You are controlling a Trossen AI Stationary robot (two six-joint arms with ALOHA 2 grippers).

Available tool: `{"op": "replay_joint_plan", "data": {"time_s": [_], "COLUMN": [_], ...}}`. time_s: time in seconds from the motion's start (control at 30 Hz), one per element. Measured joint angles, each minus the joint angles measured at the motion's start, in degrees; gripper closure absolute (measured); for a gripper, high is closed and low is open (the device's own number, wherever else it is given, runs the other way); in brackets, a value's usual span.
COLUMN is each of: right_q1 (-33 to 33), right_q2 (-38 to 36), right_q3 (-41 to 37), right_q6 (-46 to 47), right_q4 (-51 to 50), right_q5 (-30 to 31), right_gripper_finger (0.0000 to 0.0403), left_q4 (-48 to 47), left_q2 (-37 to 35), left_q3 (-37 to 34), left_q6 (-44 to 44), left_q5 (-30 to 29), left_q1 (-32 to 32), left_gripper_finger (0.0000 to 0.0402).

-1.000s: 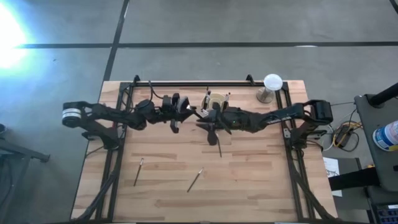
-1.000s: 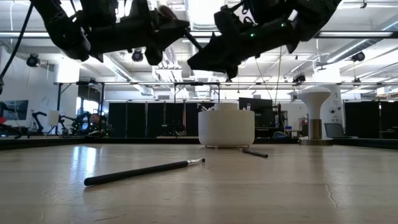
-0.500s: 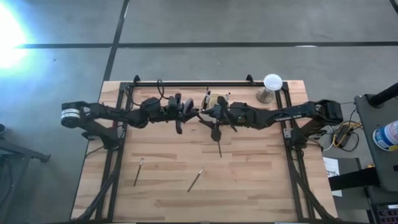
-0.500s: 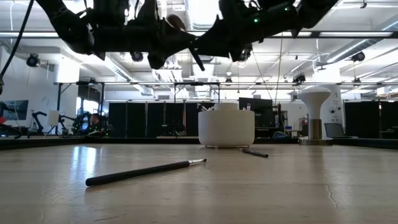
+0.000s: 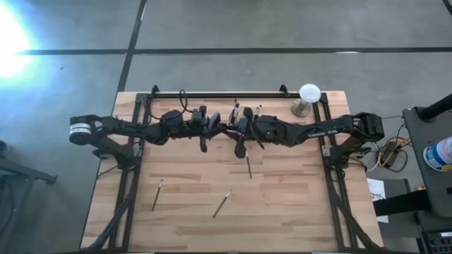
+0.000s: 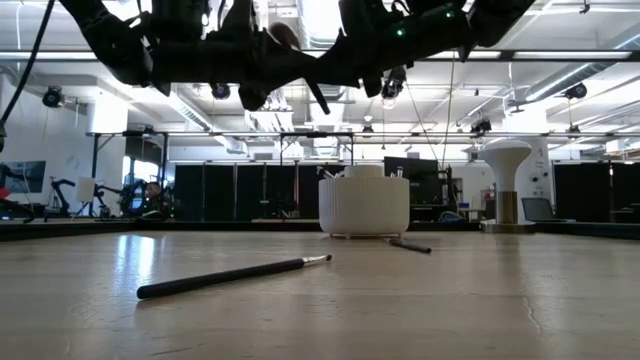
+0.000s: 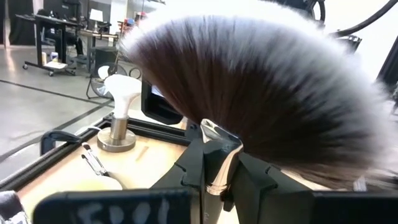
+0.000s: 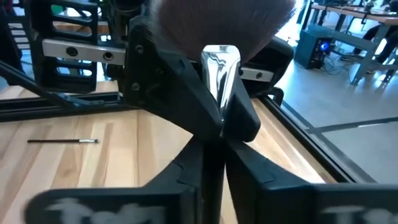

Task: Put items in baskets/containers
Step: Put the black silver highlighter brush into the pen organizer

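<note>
A fluffy-headed brush point(image 7: 261, 87) with a silver ferrule hangs in the air between my two grippers, near the cream cup point(image 5: 246, 113), which stands on the table's far middle point(image 6: 364, 205). My left gripper point(image 5: 216, 128) and my right gripper point(image 5: 233, 130) meet tip to tip, both shut on this brush. A few thin brushes stand in the cup point(image 5: 235, 109). Three more lie flat on the table: one near the cup point(image 5: 248, 166), two toward the near edge point(image 5: 157, 195) point(image 5: 222, 204). My left gripper pinches the fluffy brush at its silver ferrule point(image 7: 214, 163) between its two fingers, coming level from the table's left. The brush is lifted clear and its head fans out beyond the fingers. My right gripper point(image 8: 213, 149) closes its two fingers on the brush just below the ferrule point(image 8: 221, 81), coming from the table's right. The dark handle point(image 6: 315, 95) slants down between the two grippers, clear of the table.
The white globe on its grey stand point(image 5: 308, 95) sits at the far right corner point(image 6: 505, 170). A black frame rail point(image 5: 226, 94) runs along the far edge. Bare wood lies across the near half around the loose brushes point(image 6: 230, 277).
My right gripper has risen. My left gripper has kept the brush almost in place.
</note>
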Motion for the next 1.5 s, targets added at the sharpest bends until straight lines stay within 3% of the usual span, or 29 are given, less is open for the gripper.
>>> {"op": "replay_joint_plan", "data": {"time_s": [0.07,0.2,0.73,0.83,1.03,1.3,1.5], "right_q1": [-0.08,-0.1,-0.19,-0.19,-0.23,-1.14,-3.99], "right_q2": [0.0,0.0,0.0,0.0,-0.04,-1.5,-4.3], "right_q3": [-0.02,-0.07,-0.11,-0.11,-0.24,-4.73,-14.74], "right_q6": [0.02,0.12,2.25,2.05,0.96,-1.34,0.55], "right_q4": [0.03,0.15,-1.02,-0.8,-0.84,3.12,14.83], "right_q5": [0.14,0.12,-0.3,-0.68,-0.52,-0.35,0.57], "right_gripper_finger": [0.037,0.037,0.0284,0.0297,0.0363,0.0363,0.0363], "left_q4": [0.15,0.13,-0.14,-0.24,-0.67,-3.32,-3.53], "left_q2": [0.0,-0.02,0.02,0.01,0.0,-2.13,-2.91], "left_q3": [0.0,0.0,0.87,0.87,0.87,0.83,-0.5], "left_q6": [0.21,0.1,-1.43,-1.52,-2.93,-5.85,-4.24], "left_q5": [-0.09,-0.12,0.31,0.31,-0.08,2.21,2.62], "left_q1": [0.03,0.02,-0.07,-0.07,-0.07,0.46,0.37], "left_gripper_finger": [0.0359,0.0359,0.0358,0.0358,0.0357,0.0283,0.0269]}}
